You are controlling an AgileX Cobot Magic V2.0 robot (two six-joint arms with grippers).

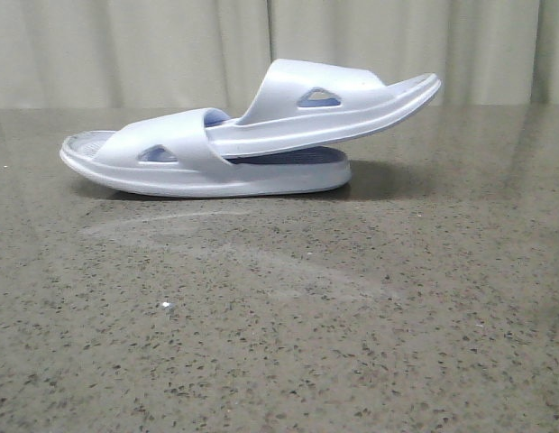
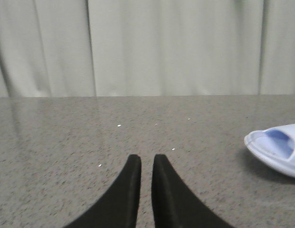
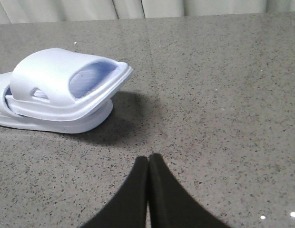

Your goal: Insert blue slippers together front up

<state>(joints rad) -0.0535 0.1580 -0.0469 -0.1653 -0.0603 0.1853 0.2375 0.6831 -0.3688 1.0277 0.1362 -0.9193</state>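
Note:
Two pale blue slippers lie nested on the table in the front view. The lower slipper (image 1: pixel 207 176) lies flat. The upper slipper (image 1: pixel 334 104) has one end pushed under the lower one's strap and tilts up to the right. The right wrist view shows the upper slipper (image 3: pixel 62 80) resting on the lower slipper (image 3: pixel 57 124). The left wrist view shows only one end of a slipper (image 2: pixel 278 149). My left gripper (image 2: pixel 146 157) is empty, with a thin slit between its fingers, well apart from the slippers. My right gripper (image 3: pixel 148 157) is shut and empty, short of the slippers. Neither gripper shows in the front view.
The speckled grey stone table (image 1: pixel 279 343) stretches toward the camera in front of the slippers. A pale curtain (image 1: pixel 126 45) hangs behind the table's far edge.

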